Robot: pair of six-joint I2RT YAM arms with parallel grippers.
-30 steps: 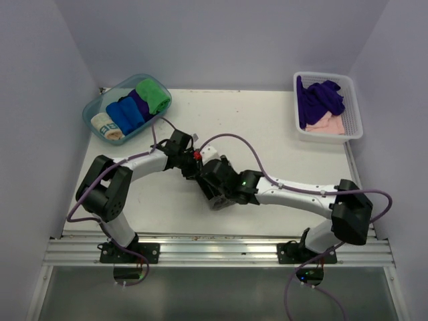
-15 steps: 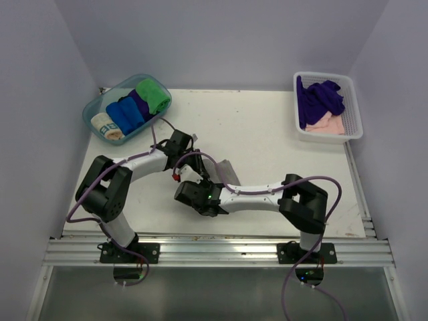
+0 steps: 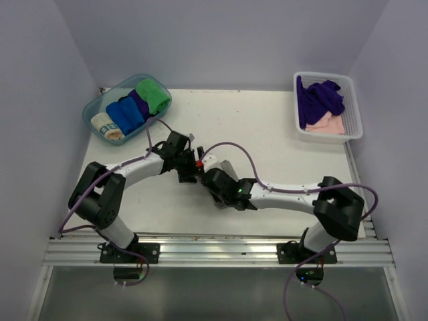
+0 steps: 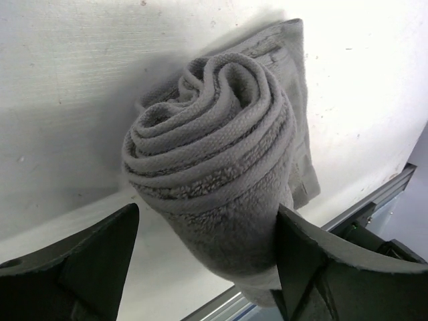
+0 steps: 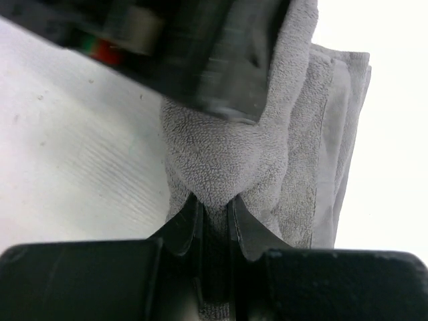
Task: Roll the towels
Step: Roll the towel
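Observation:
A grey towel [image 4: 214,154] lies rolled into a thick coil on the white table, with a flat tail trailing behind it. My left gripper [image 4: 206,214] straddles the roll, open. Its right finger touches the cloth and its left finger stands apart. My right gripper [image 5: 214,199] is shut on a fold of the same grey towel [image 5: 227,160] at the roll's other side. From above, both grippers [image 3: 189,170] [image 3: 210,179] meet mid-table and mostly hide the grey towel [image 3: 228,167]. A dark purple towel [image 3: 319,99] and a pale pink towel [image 3: 328,124] lie crumpled in the white basket [image 3: 355,114].
A blue tub [image 3: 90,107] at the back left holds rolled cloths in green, blue, purple and beige. The table's metal front rail [image 3: 214,251] runs under the arm bases. Side walls close in on left and right.
My left gripper has opened from its hold on the roll. My right gripper has moved up to the roll and closed on a fold of the grey towel.

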